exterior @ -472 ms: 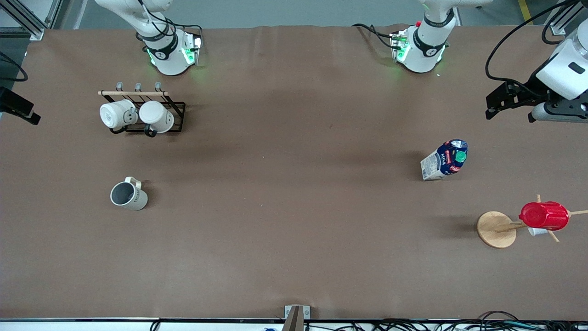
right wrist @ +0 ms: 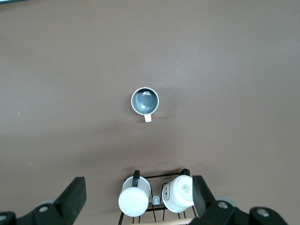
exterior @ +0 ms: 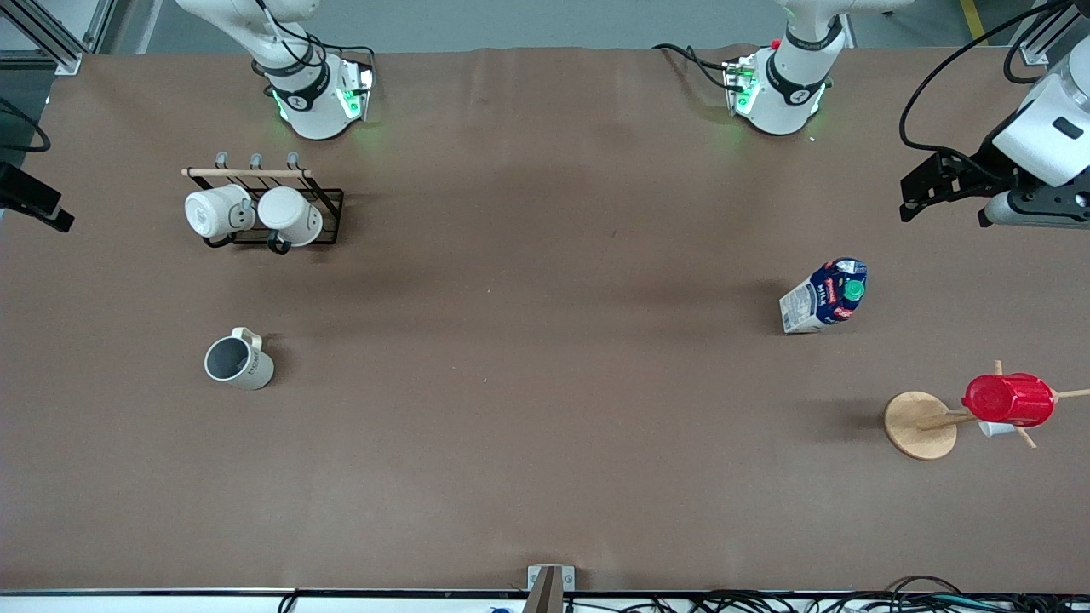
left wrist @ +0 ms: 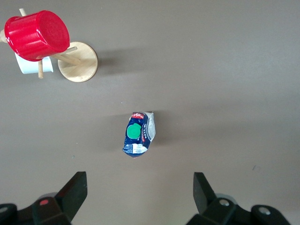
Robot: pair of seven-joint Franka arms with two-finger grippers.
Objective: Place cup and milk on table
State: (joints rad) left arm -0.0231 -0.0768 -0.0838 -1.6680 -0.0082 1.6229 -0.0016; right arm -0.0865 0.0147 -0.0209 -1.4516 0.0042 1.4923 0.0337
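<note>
While both fingers sets spread: milk (left wrist: 138, 134) under left fingers (left wrist: 75, 190), cup (right wrist: 145, 101) under right fingers (right wrist: 75, 192).

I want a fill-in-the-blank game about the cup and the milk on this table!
1. The cap on the milk is the colour ____.
2. The cup stands upright with its inside coloured dark ____.
3. The red cup hangs on a wooden ____.
4. The two white mugs hang on a black ____.

Missing words: green, grey, stand, rack
</note>
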